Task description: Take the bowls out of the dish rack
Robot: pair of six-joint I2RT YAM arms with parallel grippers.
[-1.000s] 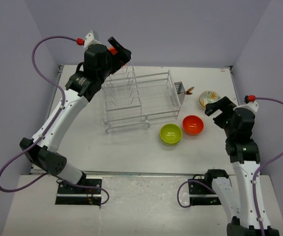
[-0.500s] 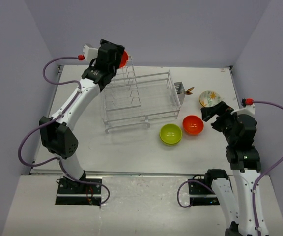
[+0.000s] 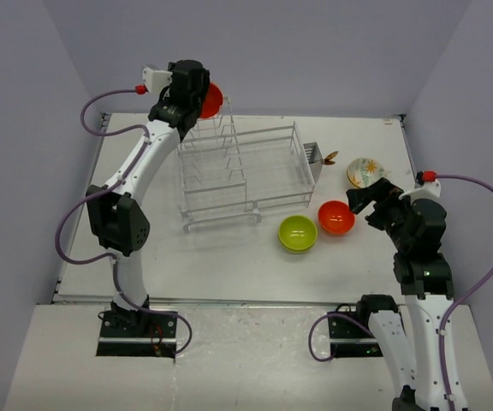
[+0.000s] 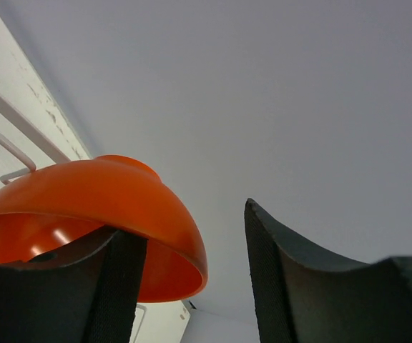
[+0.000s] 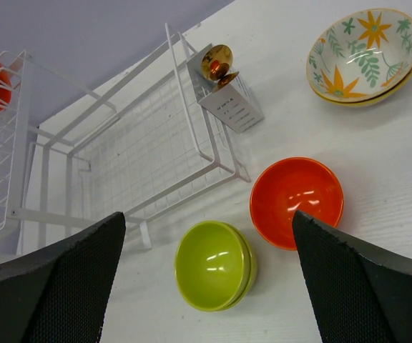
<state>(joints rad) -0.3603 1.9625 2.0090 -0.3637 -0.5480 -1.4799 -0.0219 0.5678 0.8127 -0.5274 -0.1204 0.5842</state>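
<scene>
White table (image 3: 229, 257), and on it the white wire dish rack (image 3: 255, 171), long side running left to right, taller slotted section at the left end. Hung on the right end: a small cutlery basket (image 5: 232, 108), with a shiny golden-brown piece (image 5: 217, 63) poking out of the top.

Up at the far top of the slotted section: the far orange-red bowl (image 4: 99, 204), tipped on edge, hollow side turned toward the left wrist camera, white wires just behind it. Cannot tell whether resting on the wires or lifted off them.

Left gripper (image 3: 197, 94) right at this bowl, jaws spread. 1 of its fingers (image 4: 124, 293) across the rim on the hollow side; the other finger (image 4: 281, 286) off beyond the rim, with a clear gap, not touching. No pinch on the bowl.

Out of the rack, upright on the table, 5 bowls:
- 2 stacked lime-green bowls (image 5: 213, 264), just near of the rack's right end
- near orange-red bowl (image 5: 295, 202), just beside the green stack on its right and a little farther back, a sliver of table between the rims
- 2 stacked flowered bowls (image 5: 363, 53), farther back and to the right, apart from the other 3, near the cutlery basket

Right gripper (image 3: 373, 197) above the table at the right of these 5 bowls, fingers wide apart, empty.
</scene>
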